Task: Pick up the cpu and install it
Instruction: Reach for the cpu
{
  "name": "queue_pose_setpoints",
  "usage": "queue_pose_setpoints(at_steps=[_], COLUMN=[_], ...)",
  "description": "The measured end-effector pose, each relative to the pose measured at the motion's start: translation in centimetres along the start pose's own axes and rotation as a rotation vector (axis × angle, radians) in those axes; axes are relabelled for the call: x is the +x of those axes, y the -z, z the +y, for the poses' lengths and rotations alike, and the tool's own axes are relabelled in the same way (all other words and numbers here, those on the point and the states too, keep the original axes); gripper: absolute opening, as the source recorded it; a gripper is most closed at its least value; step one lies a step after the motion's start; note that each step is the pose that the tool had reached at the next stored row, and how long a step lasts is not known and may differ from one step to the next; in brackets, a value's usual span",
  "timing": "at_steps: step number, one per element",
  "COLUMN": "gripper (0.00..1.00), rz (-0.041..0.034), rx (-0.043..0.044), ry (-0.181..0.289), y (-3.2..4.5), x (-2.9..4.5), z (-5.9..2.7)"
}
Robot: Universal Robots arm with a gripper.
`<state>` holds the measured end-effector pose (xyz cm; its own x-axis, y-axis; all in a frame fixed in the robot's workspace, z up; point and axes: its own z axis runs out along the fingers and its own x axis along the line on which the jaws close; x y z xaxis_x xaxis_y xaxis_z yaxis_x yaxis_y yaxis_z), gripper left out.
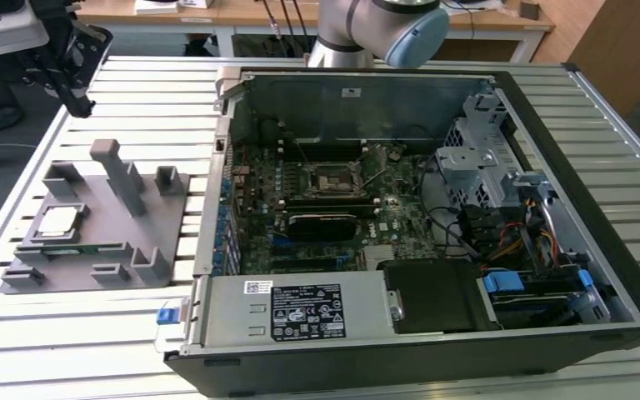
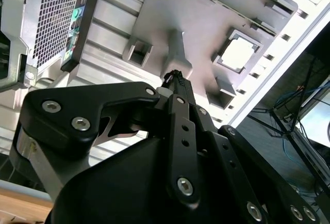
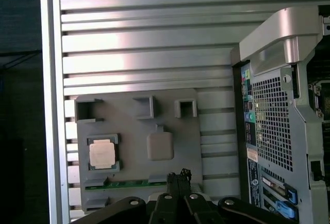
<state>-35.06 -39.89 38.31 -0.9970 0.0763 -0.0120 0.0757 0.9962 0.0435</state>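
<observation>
Clutter beneath the end effector (image 1: pixel 79 108) is made up of a grey fixture plate (image 1: pixel 131 218) laid on the slatted metal table (image 1: pixel 76 333), with several upright posts rising from it. The cpu (image 1: pixel 57 221) is seated in a square recess of that plate, below the end effector and well apart from it, with its silver top left uncovered. A green memory stick (image 1: pixel 81 248) is lodged in a slot just beside the cpu. Nothing is seen lying between the end effector and the cpu.

An open computer case (image 1: pixel 587 208) is set beside the plate, farther from the end effector, and a black socket frame (image 1: pixel 332 179) is exposed on its board. A large black label with white print and a small white label are fixed to the power supply housing (image 1: pixel 307 310).

The end effector is held high above the plate and pointed downward. In the first wrist view its fingers (image 3: pixel 172 182) are brought together, and nothing is gripped. A grey arm joint with a pale blue cap (image 1: pixel 409 33) is seen behind the case.
</observation>
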Motion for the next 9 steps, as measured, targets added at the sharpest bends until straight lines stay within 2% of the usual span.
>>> queue_pose_setpoints(at_steps=[9], gripper=[0.11], rz=[0.0016], rx=[0.0002], ry=[0.000], y=[-0.07], x=[0.82], z=[-0.07])
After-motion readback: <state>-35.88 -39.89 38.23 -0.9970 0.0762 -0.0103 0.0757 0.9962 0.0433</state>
